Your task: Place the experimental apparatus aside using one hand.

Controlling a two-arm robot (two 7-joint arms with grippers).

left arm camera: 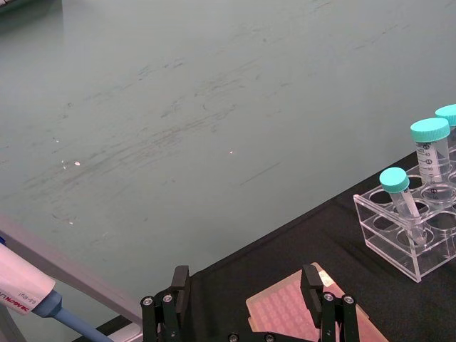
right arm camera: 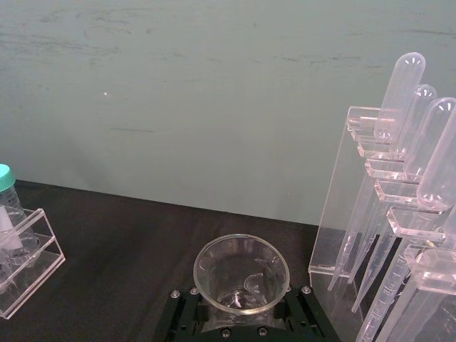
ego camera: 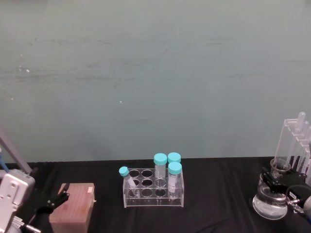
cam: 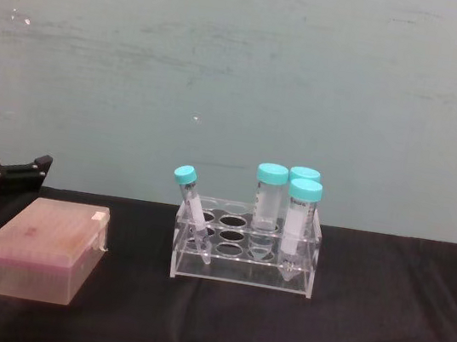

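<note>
The conical flask (ego camera: 268, 205) stands at the table's far right, its open mouth (right arm camera: 241, 273) showing in the right wrist view. My right gripper (ego camera: 278, 183) is shut on the flask's neck, with a finger (right arm camera: 187, 308) pressed to each side. Just behind the flask rises the tall clear rack (ego camera: 295, 141) of long tubes (right arm camera: 399, 214). My left gripper (left arm camera: 246, 285) hangs open at the near left, just above the pinkish box (left arm camera: 296, 313); it also juts in from the left edge of the chest view (cam: 13, 172).
A low clear rack (ego camera: 154, 188) with teal-capped tubes (cam: 269, 196) stands mid-table. The pinkish box (ego camera: 73, 208) lies at the near left. A pipette (left arm camera: 32, 299) and a grey bar cross the left wrist view's corner. Black cloth between the rack and the flask lies bare.
</note>
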